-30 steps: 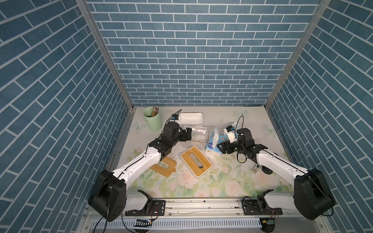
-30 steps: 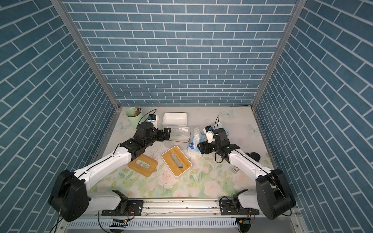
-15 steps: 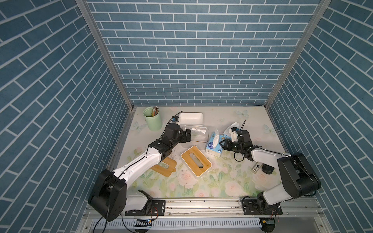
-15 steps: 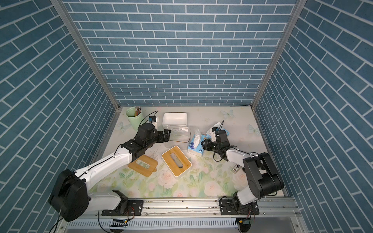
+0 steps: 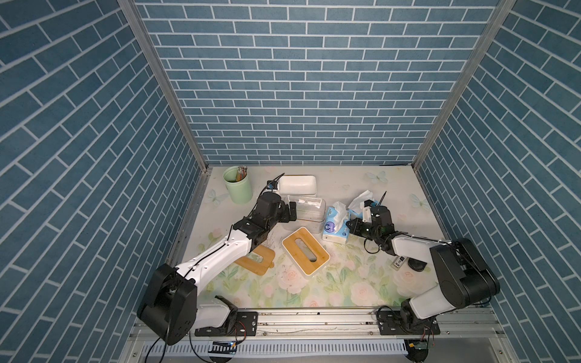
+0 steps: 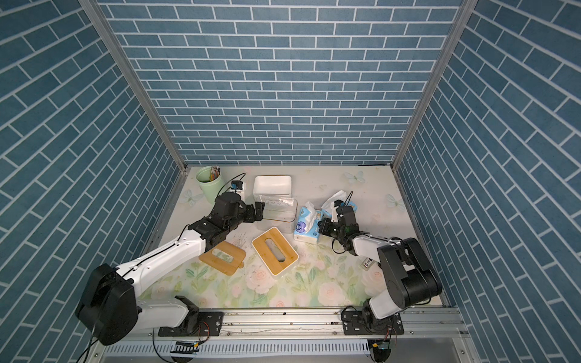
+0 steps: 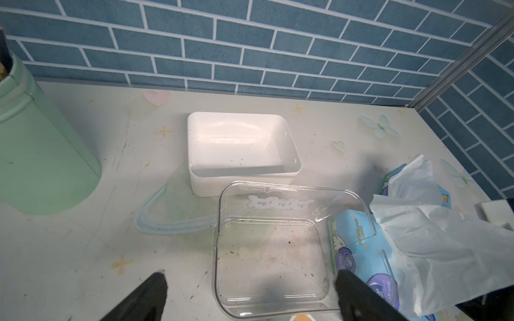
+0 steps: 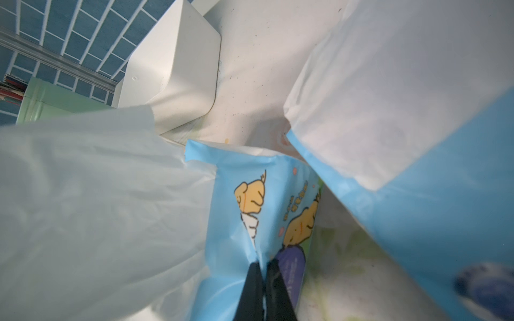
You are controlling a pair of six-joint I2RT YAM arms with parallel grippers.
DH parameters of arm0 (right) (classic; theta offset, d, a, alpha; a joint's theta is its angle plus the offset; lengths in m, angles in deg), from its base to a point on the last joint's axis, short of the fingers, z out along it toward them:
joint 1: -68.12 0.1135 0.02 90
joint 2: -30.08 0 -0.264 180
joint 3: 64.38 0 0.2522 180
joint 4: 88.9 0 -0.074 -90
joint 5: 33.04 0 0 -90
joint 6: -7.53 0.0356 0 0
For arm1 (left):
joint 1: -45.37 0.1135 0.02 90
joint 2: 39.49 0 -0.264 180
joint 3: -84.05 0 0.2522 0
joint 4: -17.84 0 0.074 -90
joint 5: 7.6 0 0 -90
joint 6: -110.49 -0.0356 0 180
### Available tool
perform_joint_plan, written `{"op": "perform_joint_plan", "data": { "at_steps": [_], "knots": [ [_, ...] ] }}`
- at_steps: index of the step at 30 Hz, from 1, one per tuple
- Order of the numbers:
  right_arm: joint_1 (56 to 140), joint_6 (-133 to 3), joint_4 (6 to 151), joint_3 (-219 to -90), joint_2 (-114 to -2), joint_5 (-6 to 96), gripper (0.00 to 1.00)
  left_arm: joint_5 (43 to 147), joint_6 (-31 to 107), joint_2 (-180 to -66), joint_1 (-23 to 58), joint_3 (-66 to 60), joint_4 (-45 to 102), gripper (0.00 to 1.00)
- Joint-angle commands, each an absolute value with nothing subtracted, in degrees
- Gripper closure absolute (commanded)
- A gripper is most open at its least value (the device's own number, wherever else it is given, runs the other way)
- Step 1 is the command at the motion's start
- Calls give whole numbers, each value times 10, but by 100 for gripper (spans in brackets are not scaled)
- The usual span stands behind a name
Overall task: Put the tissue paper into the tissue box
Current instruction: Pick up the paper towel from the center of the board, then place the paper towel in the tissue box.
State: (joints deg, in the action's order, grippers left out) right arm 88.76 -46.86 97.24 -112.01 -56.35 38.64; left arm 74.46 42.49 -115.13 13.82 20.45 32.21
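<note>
Blue film wraps the tissue pack (image 5: pixel 337 227), which lies on the floral worktop (image 5: pixel 345 283) between the clear box (image 5: pixel 306 210) and the right tool (image 5: pixel 351 224). White sheets spill from the pack's torn top. In the left wrist view the pack (image 7: pixel 358 250) sits just beside the clear box (image 7: pixel 269 250), outside it.

The right tool (image 8: pixel 262 266) is closed. Its two dark fingertips meet on the edge of the pack's printed wrapper (image 8: pixel 244 222). A second white-and-blue piece (image 5: pixel 361 199) lies just behind this tool; whether it is paper or film cannot be told.

The left tool (image 7: pixel 251 275) stands wide open and grips nothing. In the left wrist view one finger (image 7: pixel 150 297) is outside the left side of the clear box and the other finger (image 7: pixel 353 294) is at its right wall.

The clear box holds no tissue. Behind it stands the open white box (image 5: pixel 297 185), also without tissue, and further left the green cup (image 5: pixel 238 190) with pencils in it.

In both top views a wood-lidded box (image 5: pixel 294 243) lies in front of the clear box. A loose wooden lid (image 5: pixel 261 263) lies beside it, partly under the left arm.
</note>
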Motion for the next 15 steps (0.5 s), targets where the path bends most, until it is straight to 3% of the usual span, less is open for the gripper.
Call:
{"op": "perform_joint_plan", "data": {
  "at_steps": [1, 7, 15],
  "knots": [
    [880, -553, 909, -1157, -517, 390, 100, 713, 415, -1142, 135, 208, 335, 1],
    [875, -707, 768, -1255, -457, 386, 100, 674, 418, -1130, 137, 210, 334, 0],
    [877, -846, 656, -1454, -534, 262, 100, 678, 433, -1136, 148, 198, 329, 0]
  ]
}}
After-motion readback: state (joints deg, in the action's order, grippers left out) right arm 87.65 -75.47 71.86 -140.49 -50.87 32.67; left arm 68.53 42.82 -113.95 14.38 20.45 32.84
